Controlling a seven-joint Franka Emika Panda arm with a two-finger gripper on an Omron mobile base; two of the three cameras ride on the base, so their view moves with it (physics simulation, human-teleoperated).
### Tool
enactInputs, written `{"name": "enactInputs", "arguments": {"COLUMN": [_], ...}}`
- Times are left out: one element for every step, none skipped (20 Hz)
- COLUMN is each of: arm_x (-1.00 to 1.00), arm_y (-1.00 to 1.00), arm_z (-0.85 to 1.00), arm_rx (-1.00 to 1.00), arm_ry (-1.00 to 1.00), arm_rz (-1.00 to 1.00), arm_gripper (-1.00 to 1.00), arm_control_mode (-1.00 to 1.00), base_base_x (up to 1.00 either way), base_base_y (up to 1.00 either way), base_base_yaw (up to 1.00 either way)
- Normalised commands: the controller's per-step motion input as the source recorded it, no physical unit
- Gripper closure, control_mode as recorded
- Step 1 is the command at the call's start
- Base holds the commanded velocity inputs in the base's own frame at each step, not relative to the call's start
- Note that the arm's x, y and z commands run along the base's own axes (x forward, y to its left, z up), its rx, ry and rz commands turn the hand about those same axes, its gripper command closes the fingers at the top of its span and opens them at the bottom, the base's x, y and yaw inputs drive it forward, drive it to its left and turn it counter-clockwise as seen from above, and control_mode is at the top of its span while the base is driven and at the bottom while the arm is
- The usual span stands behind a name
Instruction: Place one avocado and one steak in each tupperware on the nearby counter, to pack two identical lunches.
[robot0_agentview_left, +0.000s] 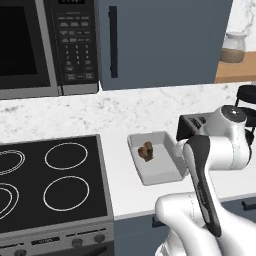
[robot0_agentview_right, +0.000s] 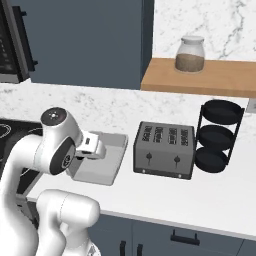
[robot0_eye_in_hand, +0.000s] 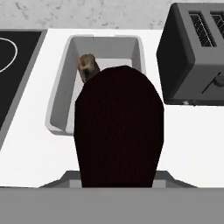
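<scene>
A near-black avocado sits large and close in the middle of the hand view, held in my gripper, whose fingertips are hidden behind it. Below and beyond it on the white counter stands the light grey tupperware. One reddish-brown steak lies in the tupperware's far left part. The gripper hangs over the near side of the box. The other avocado and the other tupperware are out of view.
A dark toaster stands just right of the box, and a black cooktop lies to its left. Further right is a black tiered rack. A jar sits on the wooden shelf, and a microwave hangs above the stove.
</scene>
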Motion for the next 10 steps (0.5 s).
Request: {"name": "enactInputs", "arguments": {"arm_x": [0.65,0.59,0.54,0.49,0.54,0.49,0.45,0.47,0.46,0.45], "arm_y": [0.14,0.16,0.13,0.13,0.16,0.2,0.17,0.16,0.14,0.11], "arm_z": [-0.52,-0.51,-0.51,-0.49,-0.52,-0.54,-0.51,-0.51,-0.51,-0.5], "arm_rx": [0.0,0.0,0.0,0.0,0.0,0.0,0.0,0.0,0.0,0.0], "arm_ry": [0.06,0.06,0.06,0.06,0.1,0.08,0.07,0.05,0.05,0.04], "arm_rz": [0.0,0.0,0.0,0.0,0.0,0.0,0.0,0.0,0.0,0.0], "arm_gripper": [1.0,1.0,1.0,1.0,1.0,1.0,1.0,1.0,1.0,1.0], "arm_control_mode": [-1.0,-1.0,-1.0,-1.0,-1.0,-1.0,-1.0,-1.0,-1.0,-1.0], "base_base_x": [0.0,0.0,0.0,0.0,0.0,0.0,0.0,0.0,0.0,0.0], "base_base_y": [0.0,0.0,0.0,0.0,0.0,0.0,0.0,0.0,0.0,0.0], "base_base_yaw": [0.0,0.0,0.0,0.0,0.0,0.0,0.0,0.0,0.0,0.0]}}
